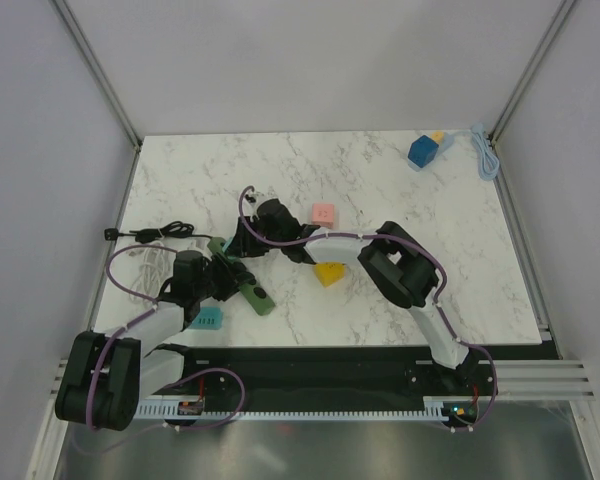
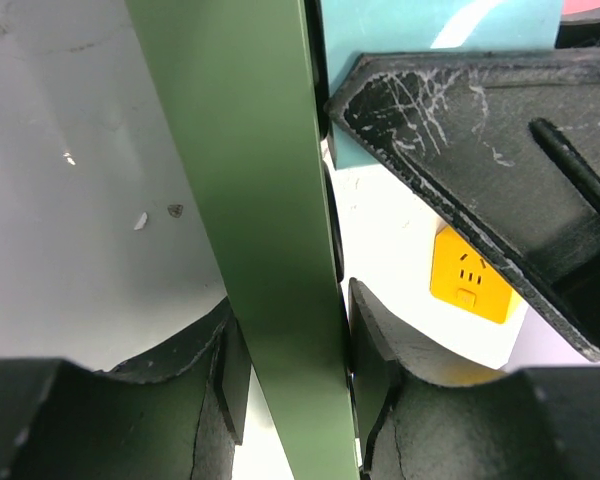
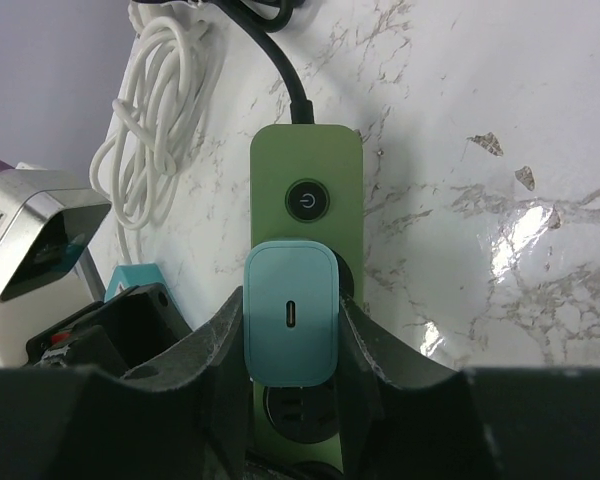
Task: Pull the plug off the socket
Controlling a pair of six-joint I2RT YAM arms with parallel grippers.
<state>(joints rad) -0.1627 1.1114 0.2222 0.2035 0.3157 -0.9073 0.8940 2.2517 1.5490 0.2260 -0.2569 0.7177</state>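
Two grips were set, nothing pulled yet: right jaws clamped on the teal plug (image 3: 288,325), seated in the green socket strip (image 3: 306,165) on the bench (image 3: 480,120) (left jaws clamped across the strip's sides).

counter (image 1: 400,250) white marble | green power strip (image 1: 258,298) diagonal, left of centre | left gripper (image 1: 226,277) at its middle, right gripper (image 1: 242,242) at its far end, grip unclear | yellow block (image 1: 329,273) right of strip, pink block (image 1: 324,213) beyond | teal block (image 1: 209,320) near left | white cable coil (image 1: 152,262) left | blue block (image 1: 423,150) far right
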